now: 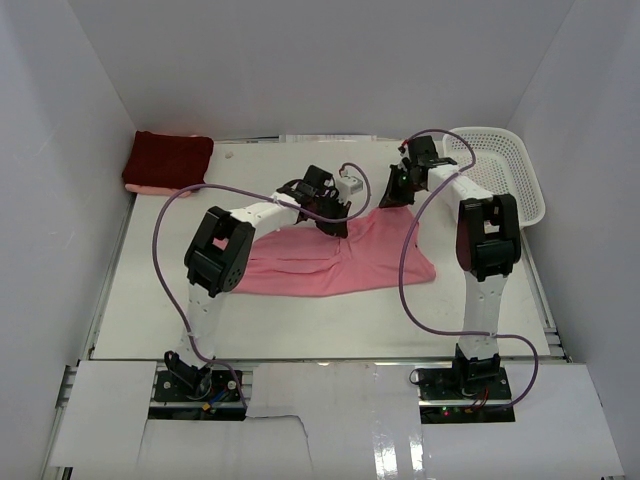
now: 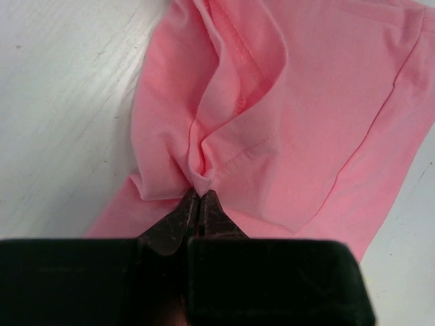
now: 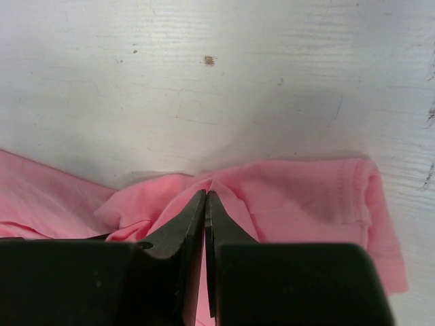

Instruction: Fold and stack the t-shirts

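Closest in, left gripper (image 2: 199, 202) is clamped on a bunched fold of pink t-shirt (image 2: 306, 102); right gripper (image 3: 205, 201) is clamped on its edge. Shirt lies mid-table (image 1: 150, 305); folded maroon t-shirt (image 1: 168, 156) sits far-left.

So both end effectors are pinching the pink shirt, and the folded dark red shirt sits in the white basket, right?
Not quite. The folded dark red shirt lies in the far left corner of the table, apart from the white basket at far right; the top view shows it. The left end effector and right end effector do pinch the pink shirt.
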